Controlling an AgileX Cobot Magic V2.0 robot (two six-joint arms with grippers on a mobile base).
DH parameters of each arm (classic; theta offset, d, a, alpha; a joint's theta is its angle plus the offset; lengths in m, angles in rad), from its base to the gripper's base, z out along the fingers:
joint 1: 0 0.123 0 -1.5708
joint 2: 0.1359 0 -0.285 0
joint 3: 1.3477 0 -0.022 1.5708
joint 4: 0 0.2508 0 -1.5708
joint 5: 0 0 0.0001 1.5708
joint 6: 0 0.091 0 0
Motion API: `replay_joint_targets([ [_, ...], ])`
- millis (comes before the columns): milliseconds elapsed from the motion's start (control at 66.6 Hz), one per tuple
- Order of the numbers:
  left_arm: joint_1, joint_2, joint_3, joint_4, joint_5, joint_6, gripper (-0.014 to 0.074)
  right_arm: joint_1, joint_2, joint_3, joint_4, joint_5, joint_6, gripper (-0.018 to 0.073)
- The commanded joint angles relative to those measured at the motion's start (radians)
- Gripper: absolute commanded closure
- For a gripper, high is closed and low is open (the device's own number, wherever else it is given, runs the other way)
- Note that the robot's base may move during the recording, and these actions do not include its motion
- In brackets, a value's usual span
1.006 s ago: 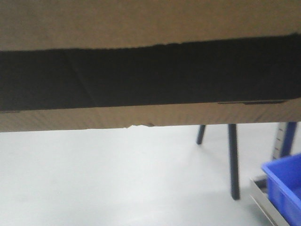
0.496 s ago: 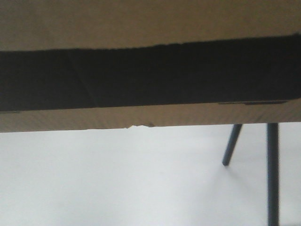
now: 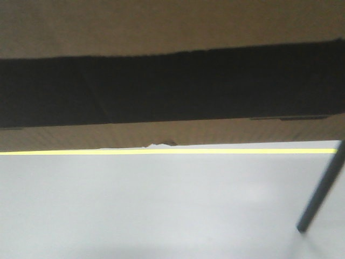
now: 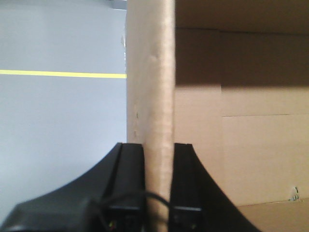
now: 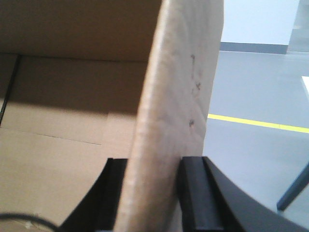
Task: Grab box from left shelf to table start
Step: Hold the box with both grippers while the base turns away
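My matte-black left hand (image 4: 158,145): two flat, slab-like fingers (image 4: 131,174) on a body flaring outward in smooth curves, a thin black cable (image 4: 140,195) looped across its base. My right hand (image 5: 154,162) shares the black finish, blocky fingers and curved shoulders.

Soft blur, dim shadowed box (image 3: 161,27) interior

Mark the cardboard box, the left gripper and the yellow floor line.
cardboard box (image 3: 172,86): front view, on its black printed panel.
left gripper (image 4: 158,147): left wrist view, midway between the fingertips clamping the box wall.
yellow floor line (image 3: 226,151): front view, on the stripe below the box.
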Motion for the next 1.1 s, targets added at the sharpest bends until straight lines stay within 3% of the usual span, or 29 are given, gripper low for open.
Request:
replay_joint_targets([
  [0, -0.006, 0.005, -0.038, 0.002, -0.19, -0.003, 0.0696, -0.004, 0.014, -0.03, -0.036, -0.138, 0.0, 0.0503],
  [1081, -0.006, 0.005, -0.038, -0.005, -0.19, -0.003, 0.0696, -0.004, 0.014, -0.03, -0.036, -0.138, 0.0, 0.0503],
])
